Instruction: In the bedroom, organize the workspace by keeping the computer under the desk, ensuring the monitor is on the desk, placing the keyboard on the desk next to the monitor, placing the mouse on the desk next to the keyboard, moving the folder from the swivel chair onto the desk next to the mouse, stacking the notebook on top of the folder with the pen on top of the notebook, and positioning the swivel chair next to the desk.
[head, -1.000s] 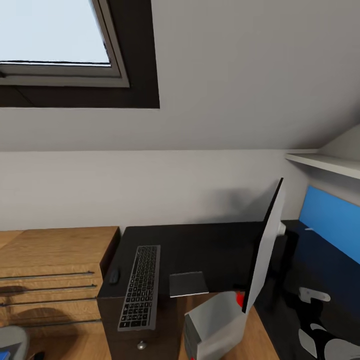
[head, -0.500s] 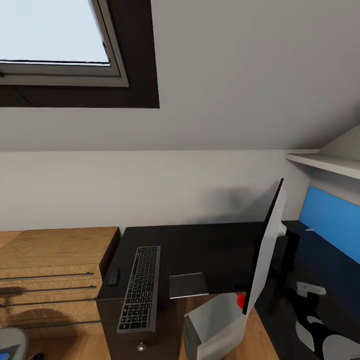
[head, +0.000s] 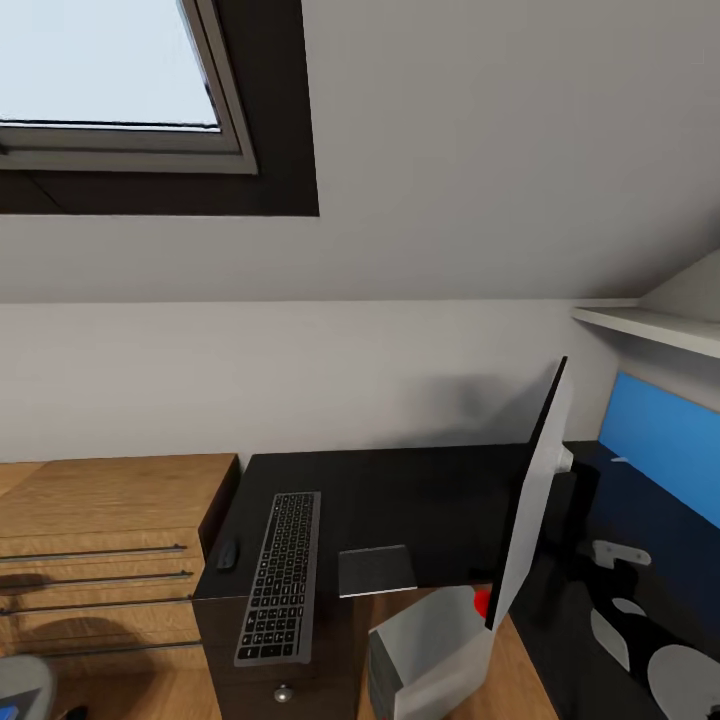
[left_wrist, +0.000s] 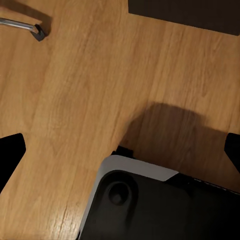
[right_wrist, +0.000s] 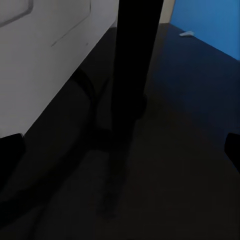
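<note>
White plaster walls and a sloped ceiling with a dark-framed skylight (head: 120, 100) fill the upper half of the head view. Below them stands the glossy black desk (head: 420, 490), beside a wooden cabinet with long metal bar handles (head: 100, 540). On the desk's near end lies the slim keyboard with black keys in a grey frame (head: 281, 574), running lengthwise toward the wall. The small black rounded mouse (head: 228, 552) sits just beside it on the cabinet side. A thin flat grey notebook (head: 376, 569) lies on the keyboard's other side, at the desk's edge. The wide thin monitor (head: 530, 500) appears edge-on, leaning, its pale back facing right. Under it the light grey boxy computer tower (head: 430, 650) stands on a wood-grain floor (head: 530, 680). A bright blue panel (head: 665, 445) backs the right side of the desk, under a white shelf (head: 650, 325).

From the left wrist, warm wood grain spreads wide, with a metal chair leg end (left_wrist: 22, 26) at one corner. The dark fingertips (left_wrist: 10, 155) of the left gripper (left_wrist: 120, 152) stand far apart at opposite edges, holding nothing. Part of the robot's own grey-edged black body (left_wrist: 150, 205) lies between them.

From the right wrist, the dark glossy desk surface shows dimly. The monitor's black stand (right_wrist: 132, 75) rises ahead, with its pale back (right_wrist: 45, 55) alongside. The right gripper (right_wrist: 122, 150) has its fingertips (right_wrist: 10, 150) spread wide, empty, short of the stand.
</note>
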